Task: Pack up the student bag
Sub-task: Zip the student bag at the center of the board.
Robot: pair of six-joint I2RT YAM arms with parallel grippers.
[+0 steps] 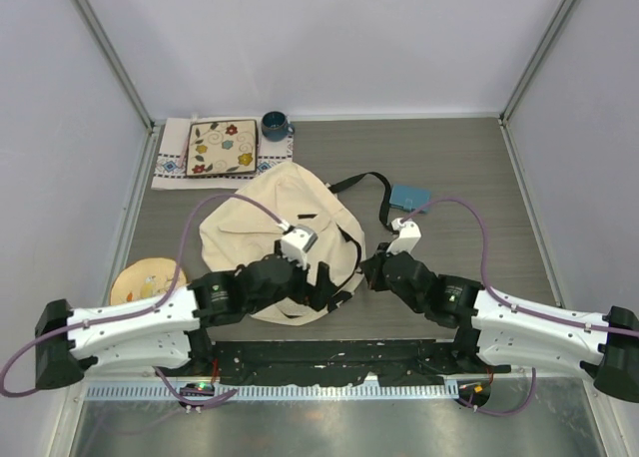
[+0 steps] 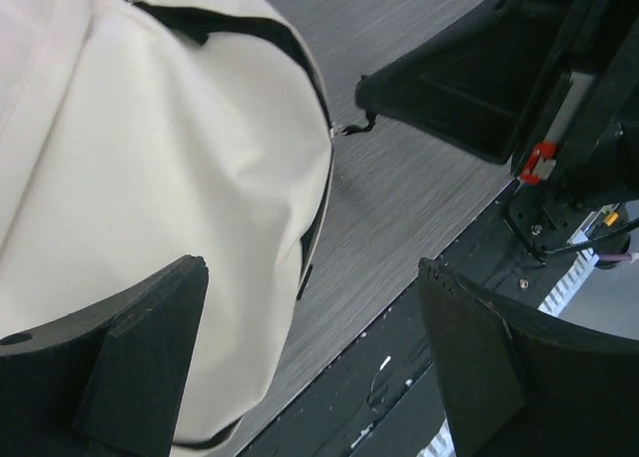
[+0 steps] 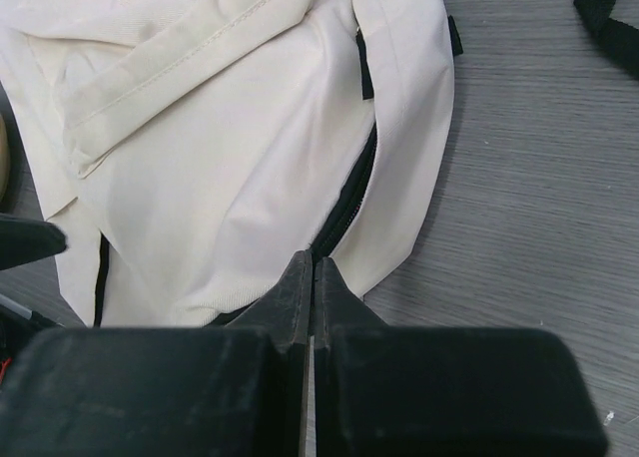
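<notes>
The student bag [image 1: 262, 232] is a cream fabric backpack lying flat mid-table, its black straps [image 1: 371, 186] trailing to the right. My left gripper [image 1: 334, 289] is open at the bag's near right edge. In the left wrist view [image 2: 312, 277] one finger [image 2: 150, 357] is over the cream fabric [image 2: 150, 158] and the other is over the table's black front rail. My right gripper [image 1: 367, 270] is shut at the bag's black zipper line [image 3: 351, 203]. Its tips [image 3: 312, 265] pinch a small black zipper pull, which shows in the left wrist view [image 2: 357, 126].
A teal flat case [image 1: 409, 196] lies right of the straps. A floral book [image 1: 222, 148] rests on a patterned cloth [image 1: 172, 156] at the back left, beside a dark blue cup [image 1: 276, 127]. A round yellow disc [image 1: 143, 279] lies at the left. The black rail [image 1: 329, 362] runs along the near edge.
</notes>
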